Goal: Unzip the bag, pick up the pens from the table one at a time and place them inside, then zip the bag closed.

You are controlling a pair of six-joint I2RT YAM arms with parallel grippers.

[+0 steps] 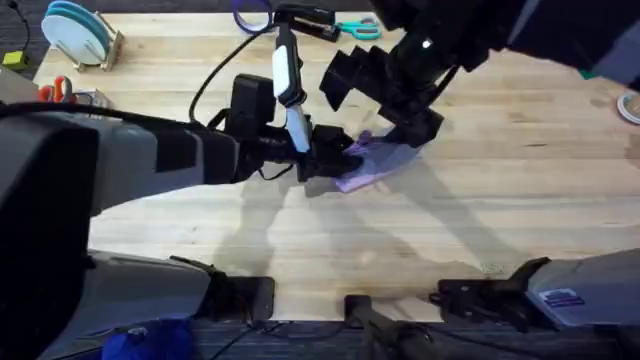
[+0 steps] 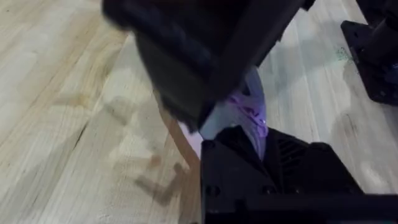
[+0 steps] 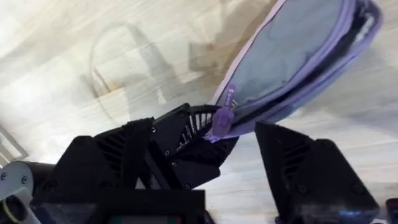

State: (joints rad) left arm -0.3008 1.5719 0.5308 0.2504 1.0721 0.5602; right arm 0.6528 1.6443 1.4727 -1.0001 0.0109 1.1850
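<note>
The lavender bag is held up above the middle of the table. My left gripper reaches in from the left and is shut on the bag's left end; in the left wrist view the purple fabric sits pinched between its black fingers. My right gripper comes down from the far side onto the bag's right part. In the right wrist view its fingers stand apart, open, astride the bag's zippered edge, with the purple zipper pull between them, beside my left gripper's fingertips. The pens are out of view.
Teal-handled scissors lie at the table's far edge behind the arms. A rack of blue plates and orange-handled scissors stand at the far left. A tape roll sits at the right edge. Bare wood stretches in front of the bag.
</note>
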